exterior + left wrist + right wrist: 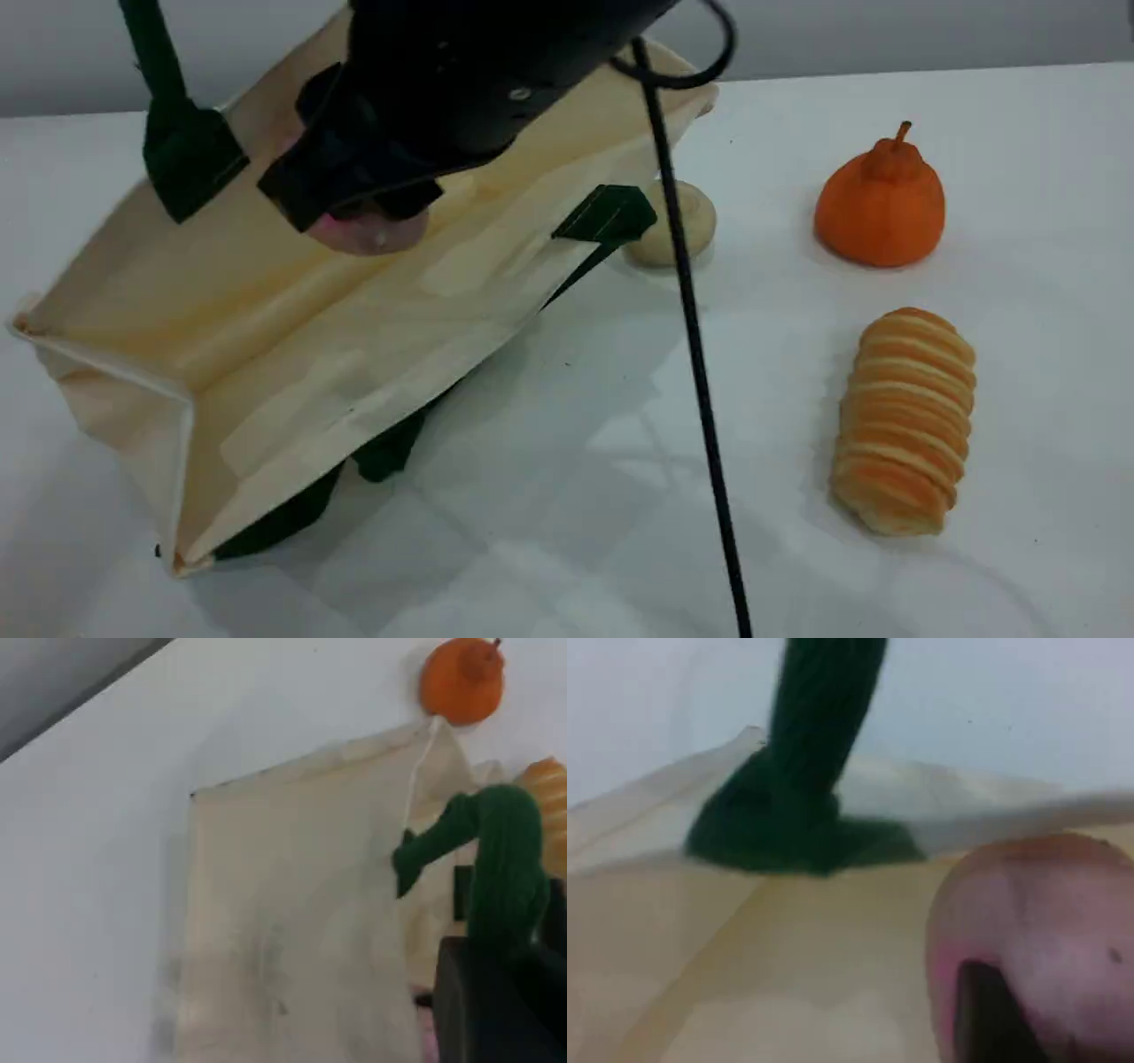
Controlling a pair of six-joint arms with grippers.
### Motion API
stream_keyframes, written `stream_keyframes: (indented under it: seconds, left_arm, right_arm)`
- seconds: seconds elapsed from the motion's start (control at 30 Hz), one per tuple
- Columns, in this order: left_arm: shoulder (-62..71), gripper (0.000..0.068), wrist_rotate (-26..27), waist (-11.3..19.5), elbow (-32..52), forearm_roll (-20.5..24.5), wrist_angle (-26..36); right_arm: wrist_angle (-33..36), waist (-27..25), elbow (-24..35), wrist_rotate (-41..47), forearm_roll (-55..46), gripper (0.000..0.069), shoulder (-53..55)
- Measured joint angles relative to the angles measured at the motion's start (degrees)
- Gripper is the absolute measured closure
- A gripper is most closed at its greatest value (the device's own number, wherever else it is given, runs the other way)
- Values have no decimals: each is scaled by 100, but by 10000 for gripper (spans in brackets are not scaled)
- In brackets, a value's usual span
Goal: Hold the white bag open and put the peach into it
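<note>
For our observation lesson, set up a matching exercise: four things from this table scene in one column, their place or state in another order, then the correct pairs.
Things:
1. peach
2. white bag
3. orange pear-shaped fruit
4. ridged bread roll

Place or state:
A. nearest the camera, at right
B. far right, stem up
C. gripped above the bag's opening
D. mouth held open by its green handle

Pairs: 1-C, 2-D, 3-B, 4-A

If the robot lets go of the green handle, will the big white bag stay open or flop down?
Probably flop. The white bag looks like soft cloth, creased and sagging, with its mouth lifted only by the rope handle. It likely feels light, and the peach could weigh one side down.
</note>
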Motion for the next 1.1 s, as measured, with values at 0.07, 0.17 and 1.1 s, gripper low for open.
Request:
stream_keyframes:
  seconds: [0.07, 0.17, 1.1]
  left_arm:
    - [0, 588, 0, 0, 0, -18, 0]
    - [0, 588, 0, 0, 0, -18, 0]
    - [0, 588, 0, 0, 0, -36, 0]
  right_arm:
    - [-30, 0, -172, -3, 0, 430, 183]
    - [-186, 0, -311, -7, -16, 430, 438]
    - [-849, 0, -332, 37, 150, 187, 874]
